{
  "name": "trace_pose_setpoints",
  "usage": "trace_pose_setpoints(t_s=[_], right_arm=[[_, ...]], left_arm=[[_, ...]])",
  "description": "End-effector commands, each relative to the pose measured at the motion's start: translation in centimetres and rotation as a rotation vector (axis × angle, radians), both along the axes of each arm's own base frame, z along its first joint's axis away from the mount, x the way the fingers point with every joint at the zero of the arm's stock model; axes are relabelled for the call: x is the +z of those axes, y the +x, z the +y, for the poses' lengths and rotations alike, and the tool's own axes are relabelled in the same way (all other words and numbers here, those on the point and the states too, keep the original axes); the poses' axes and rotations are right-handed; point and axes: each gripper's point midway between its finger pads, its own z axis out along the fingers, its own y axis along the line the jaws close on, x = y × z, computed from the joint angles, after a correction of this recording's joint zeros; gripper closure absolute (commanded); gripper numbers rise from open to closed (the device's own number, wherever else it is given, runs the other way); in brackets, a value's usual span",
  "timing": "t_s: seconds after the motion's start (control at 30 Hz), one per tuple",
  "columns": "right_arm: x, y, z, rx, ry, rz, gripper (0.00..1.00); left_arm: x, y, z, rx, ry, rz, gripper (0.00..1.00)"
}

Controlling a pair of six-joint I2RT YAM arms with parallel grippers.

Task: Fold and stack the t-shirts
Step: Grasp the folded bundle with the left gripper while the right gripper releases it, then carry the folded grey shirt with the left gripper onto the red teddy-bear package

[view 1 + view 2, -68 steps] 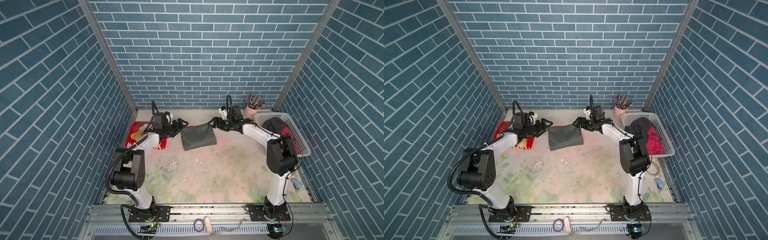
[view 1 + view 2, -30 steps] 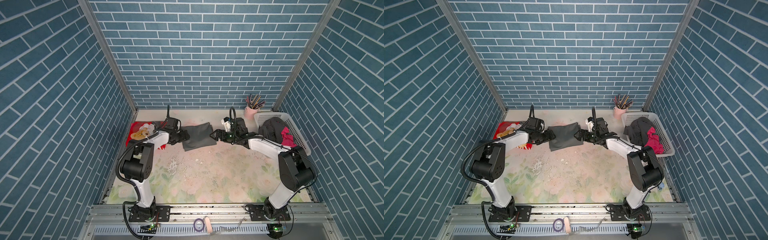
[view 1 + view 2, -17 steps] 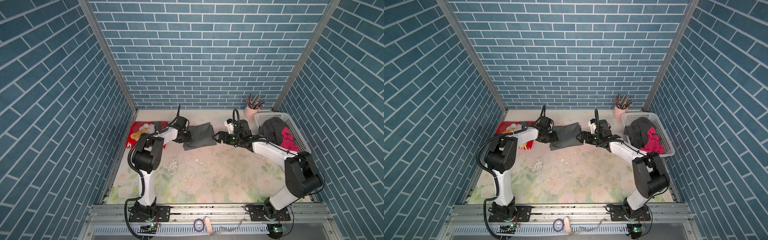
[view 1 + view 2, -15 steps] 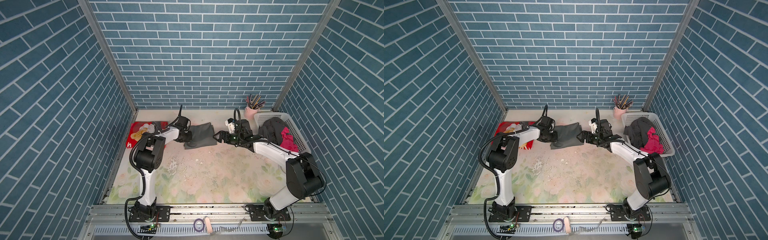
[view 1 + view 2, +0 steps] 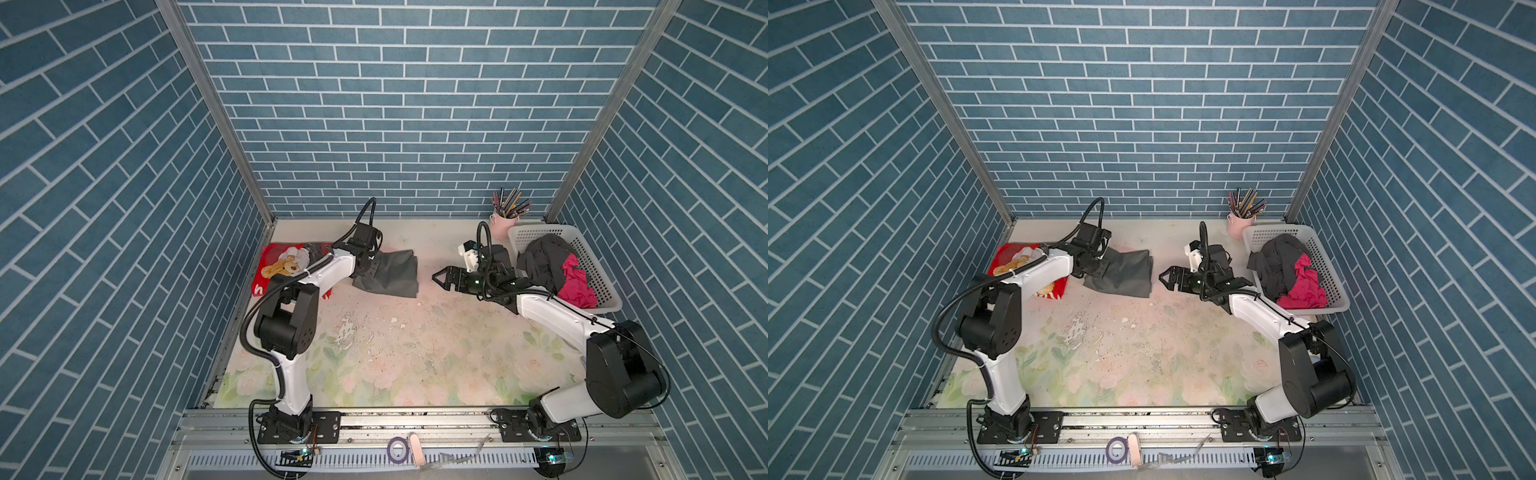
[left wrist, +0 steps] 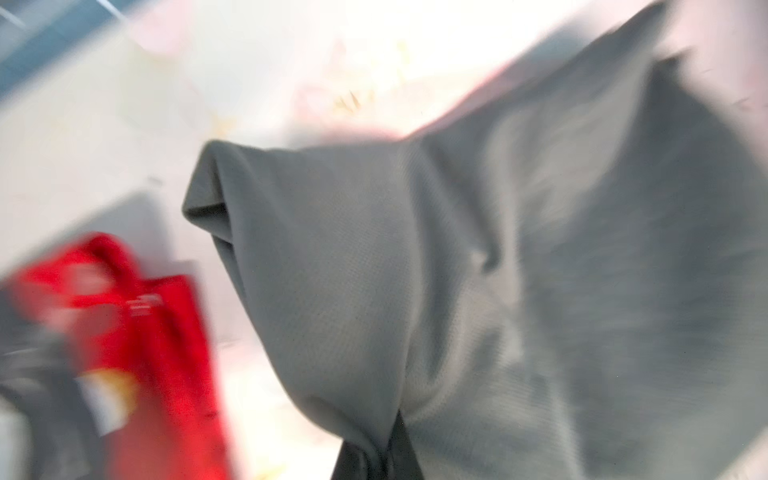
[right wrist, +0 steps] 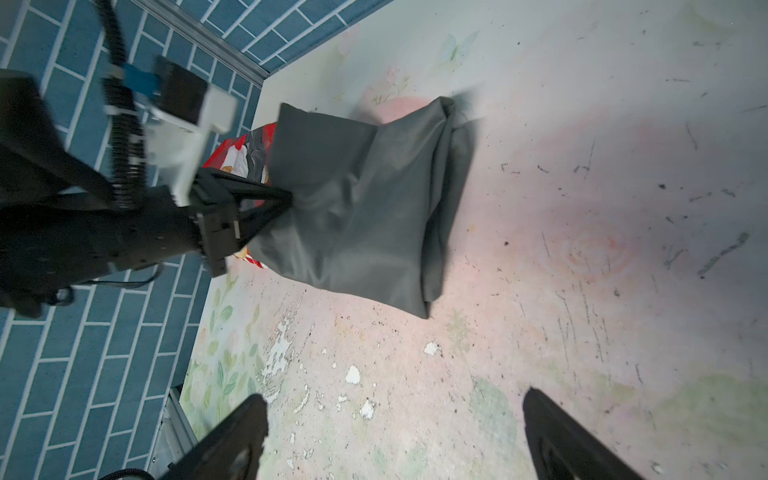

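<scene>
Grey t-shirt (image 5: 392, 274), folded into a rough rectangle, sits at the back of the table (image 5: 415, 353), a little left of centre in both top views. The left gripper (image 5: 369, 271) meets it at its left edge. In the right wrist view the two fingers of the left gripper (image 7: 286, 196) come together to a point on that edge, pinching the cloth, and creases fan out from the pinch. The left wrist view is blurred, but the grey t-shirt (image 6: 457, 270) fills most of it and gathers toward the bottom edge of the frame. The gripped side looks raised, while the shirt's other end rests on the table.

Just left of the grey shirt, under the left arm, lies the red t-shirt (image 5: 282, 266) with a teddy-bear print, close to the side wall.

The right gripper (image 5: 440, 277) hangs to the right of the grey shirt, apart from it, with its tips pointed toward it. Its jaws are spread wide and hold nothing, with bare table between the fingers in its own wrist view (image 7: 392, 397).

A dark t-shirt (image 5: 540, 262) and a magenta t-shirt (image 5: 575, 286) are heaped in the white basket (image 5: 598, 270) at the right.
</scene>
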Motion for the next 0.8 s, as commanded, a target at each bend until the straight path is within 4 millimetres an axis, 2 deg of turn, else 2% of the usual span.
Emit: trace_pose_setpoints(t_s=[0.0, 0.23, 0.37, 0.6, 0.77], right_arm=[[0.8, -0.2, 0.6, 0.024, -0.005, -0.056, 0.04], [1.0, -0.8, 2.3, 0.059, -0.008, -0.059, 0.03], [0.8, -1.1, 2.9, 0.073, -0.020, -0.051, 0.03], [0.5, -1.3, 4.0, 0.095, -0.026, -0.019, 0.03], [0.5, -1.6, 5.3, 0.125, -0.036, -0.001, 0.03]], left_arm=[[2.8, 0.2, 3.4, -0.066, 0.144, -0.080, 1.00], [6.5, 1.2, 10.4, 0.045, 0.140, -0.167, 1.00], [7.2, 1.1, 12.1, 0.038, 0.181, -0.172, 1.00], [8.6, -0.3, 13.2, 0.009, 0.211, -0.208, 1.00], [10.6, -1.0, 16.1, 0.058, 0.175, -0.268, 1.00]])
